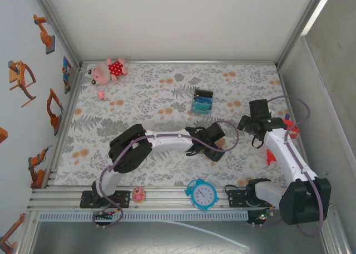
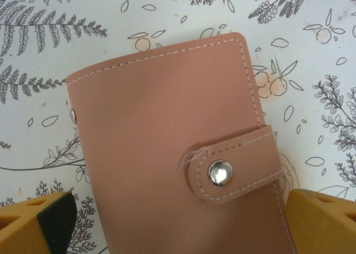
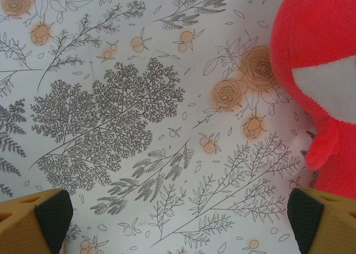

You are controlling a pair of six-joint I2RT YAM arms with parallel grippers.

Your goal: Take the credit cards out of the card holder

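Note:
The card holder [image 2: 172,137] is a tan-pink leather wallet lying shut on the floral cloth, its tab [image 2: 233,167] fastened by a metal snap. The credit cards are hidden inside it. My left gripper [image 2: 178,231] hovers close above the card holder, open, with one yellow finger [image 2: 36,223] off its left edge and the other off its right edge, neither touching it. From above, the left gripper [image 1: 216,142] sits at mid-table. The right gripper [image 1: 251,125] is further right, open over bare cloth [image 3: 167,154], with nothing between its fingers [image 3: 41,220].
A red plush toy [image 3: 317,70] lies right beside the right gripper. A small black box with teal-blue cards [image 1: 202,101] stands behind the left gripper. A pink plush toy [image 1: 109,70] lies at the back left. A blue alarm clock [image 1: 201,194] sits on the front rail.

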